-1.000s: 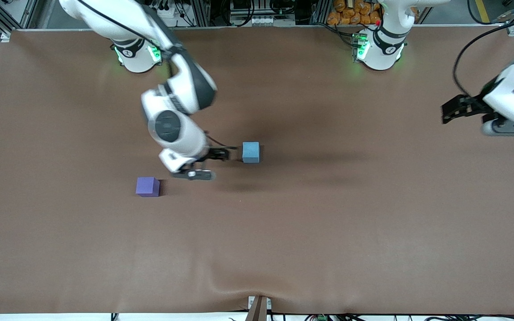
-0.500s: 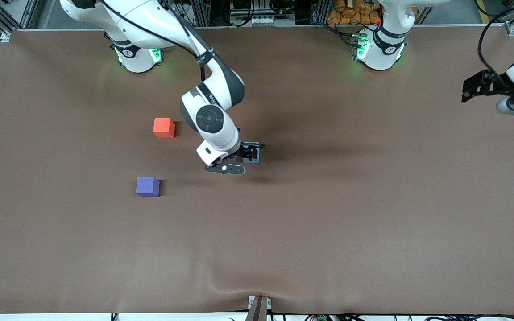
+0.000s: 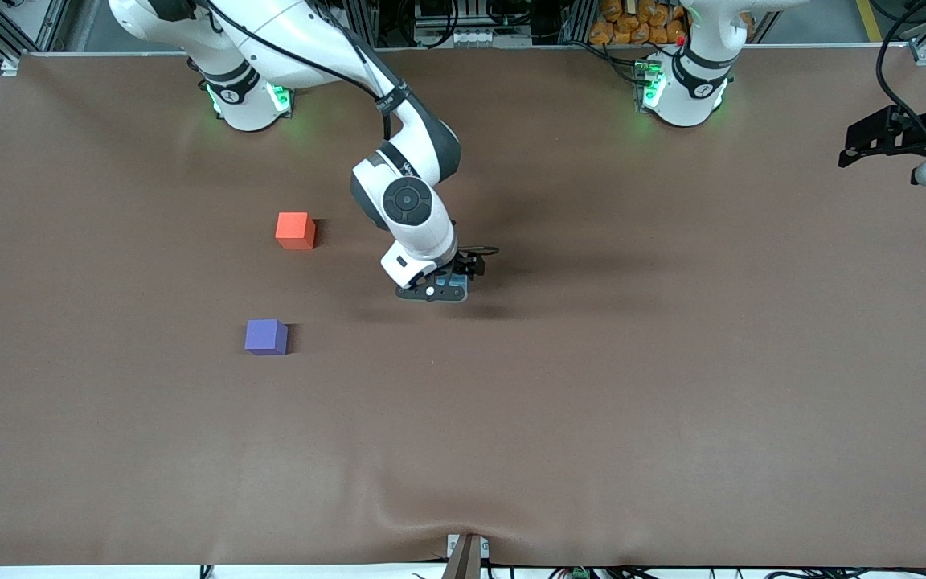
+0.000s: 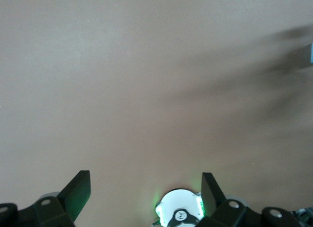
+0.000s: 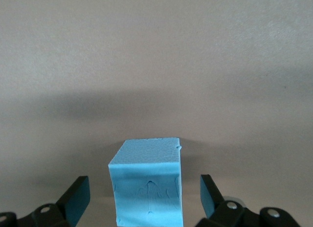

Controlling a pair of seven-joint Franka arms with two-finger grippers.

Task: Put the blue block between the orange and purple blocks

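Note:
The sky-blue block (image 5: pixel 146 180) sits on the brown table between the open fingers of my right gripper (image 5: pixel 144 197), apart from both fingers (image 5: pixel 78 197). In the front view my right gripper (image 3: pixel 448 279) is low over this block and hides almost all of it. The orange block (image 3: pixel 295 230) lies toward the right arm's end of the table. The purple block (image 3: pixel 266 336) lies nearer the front camera than the orange one. My left gripper (image 3: pixel 861 143) is open and empty, held high over the left arm's end of the table; it also shows in the left wrist view (image 4: pixel 144 190).
The brown table cover (image 3: pixel 592 386) has a small wrinkle (image 3: pixel 431 515) at the edge nearest the front camera. The left arm's base (image 3: pixel 684 88) and the right arm's base (image 3: pixel 246 100) stand along the edge farthest from the front camera.
My right gripper moved toward the left arm's end of the table and came down around the blue block, uncovering the orange block. My left gripper drew up and away toward the table's end.

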